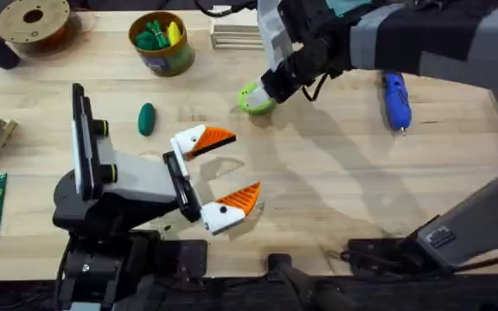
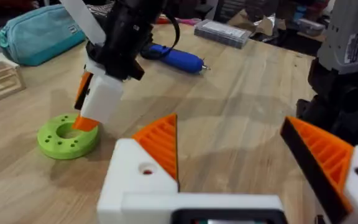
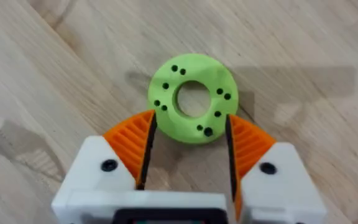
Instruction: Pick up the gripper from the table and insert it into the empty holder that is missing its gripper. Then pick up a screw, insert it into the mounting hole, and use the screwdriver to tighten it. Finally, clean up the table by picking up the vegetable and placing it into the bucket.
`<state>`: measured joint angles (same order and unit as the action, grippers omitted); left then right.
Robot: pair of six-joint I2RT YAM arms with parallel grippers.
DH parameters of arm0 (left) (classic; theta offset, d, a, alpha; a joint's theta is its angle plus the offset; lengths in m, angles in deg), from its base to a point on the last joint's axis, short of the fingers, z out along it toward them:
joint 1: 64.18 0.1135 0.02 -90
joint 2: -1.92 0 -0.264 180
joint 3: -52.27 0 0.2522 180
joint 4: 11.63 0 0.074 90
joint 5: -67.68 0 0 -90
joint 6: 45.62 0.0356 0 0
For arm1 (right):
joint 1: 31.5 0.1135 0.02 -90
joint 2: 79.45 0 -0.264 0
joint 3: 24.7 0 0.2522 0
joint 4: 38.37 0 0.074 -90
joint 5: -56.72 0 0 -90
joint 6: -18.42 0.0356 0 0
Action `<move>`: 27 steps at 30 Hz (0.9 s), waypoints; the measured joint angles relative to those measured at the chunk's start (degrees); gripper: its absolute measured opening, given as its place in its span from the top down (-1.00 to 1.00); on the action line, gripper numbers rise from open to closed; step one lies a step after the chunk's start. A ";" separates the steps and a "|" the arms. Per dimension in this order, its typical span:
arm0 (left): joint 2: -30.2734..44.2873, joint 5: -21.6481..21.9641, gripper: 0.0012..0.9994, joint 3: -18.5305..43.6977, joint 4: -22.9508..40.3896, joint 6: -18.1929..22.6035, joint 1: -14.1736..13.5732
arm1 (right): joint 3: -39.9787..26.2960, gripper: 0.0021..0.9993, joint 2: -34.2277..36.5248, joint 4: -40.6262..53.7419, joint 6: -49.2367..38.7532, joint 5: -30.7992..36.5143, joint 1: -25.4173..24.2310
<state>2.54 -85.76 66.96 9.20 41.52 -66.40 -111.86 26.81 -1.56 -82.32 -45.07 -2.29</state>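
Our right jaws (image 3: pixel 188 146) stand narrowly parted around the near side of the bright green ring (image 3: pixel 192 98) toward the bench's (image 1: pixel 335 173) far edge; our left jaws (image 1: pixel 226 173) gape wide and empty, the vegetable (image 1: pixel 147 118) lying well apart beyond them, near the bucket (image 1: pixel 162 41).

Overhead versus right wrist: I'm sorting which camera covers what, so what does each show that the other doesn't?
Only the overhead view shows the left gripper open, the vegetable, the bucket, the screwdriver and the brown spool.
Only the right wrist view shows the green ring's central hole and small dark holes, and the right gripper open with an orange pad on each side of the ring.
Both show the green ring, the right gripper at it, and the table.
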 joint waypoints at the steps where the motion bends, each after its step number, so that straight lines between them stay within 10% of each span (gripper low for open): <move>1: 0.00 0.00 -0.97 0.00 0.00 0.00 0.00 | 0.00 -0.25 0.00 0.00 0.00 0.00 0.00; 27: 0.00 0.00 -0.97 0.00 0.00 0.00 0.00 | -0.85 -0.18 1.51 2.14 0.00 0.15 0.00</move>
<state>2.54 -85.76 66.96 9.20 41.52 -66.40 -112.72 28.31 0.58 -82.32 -44.92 -2.29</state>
